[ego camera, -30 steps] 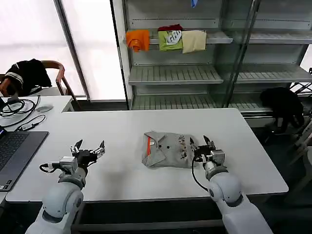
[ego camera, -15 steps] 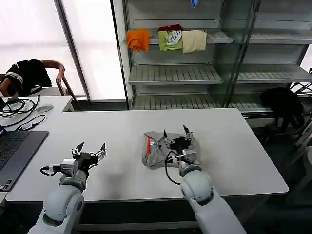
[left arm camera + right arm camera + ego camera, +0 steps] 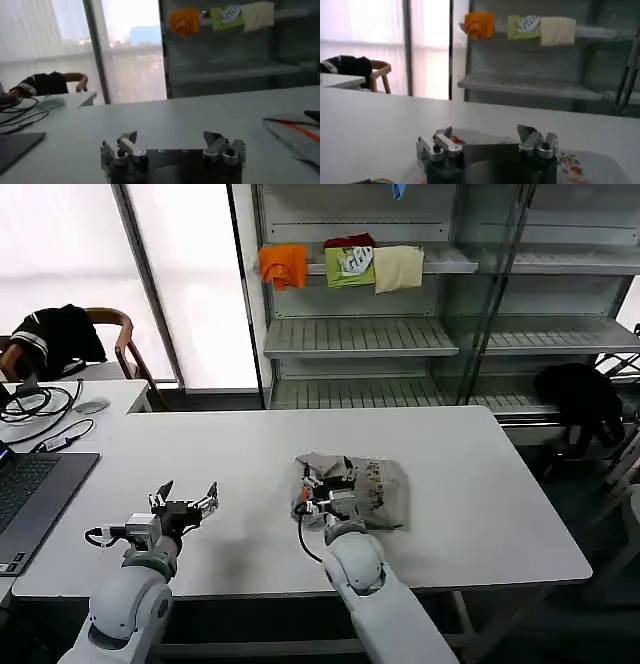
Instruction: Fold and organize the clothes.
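1. A light grey short-sleeved cotton shirt, folded into a compact bundle, lies on the white counter just right of its centre, with an orange-red inner neck lining on its 9 o'clock edge and a small multicoloured print toward 3 o'clock.
2. The right tool sits over the 9 o'clock half of the shirt, at the lining; its fingers are spread, with nothing pinched between them. In the right wrist view the right tool shows the gap, with grey cloth and red lining just beyond.
3. The left tool hovers above bare counter at 9 o'clock of the shirt, well apart from it, fingers spread and holding nothing; the left wrist view shows the same left tool.
4. At the counter's 9 o'clock end lies a dark laptop.
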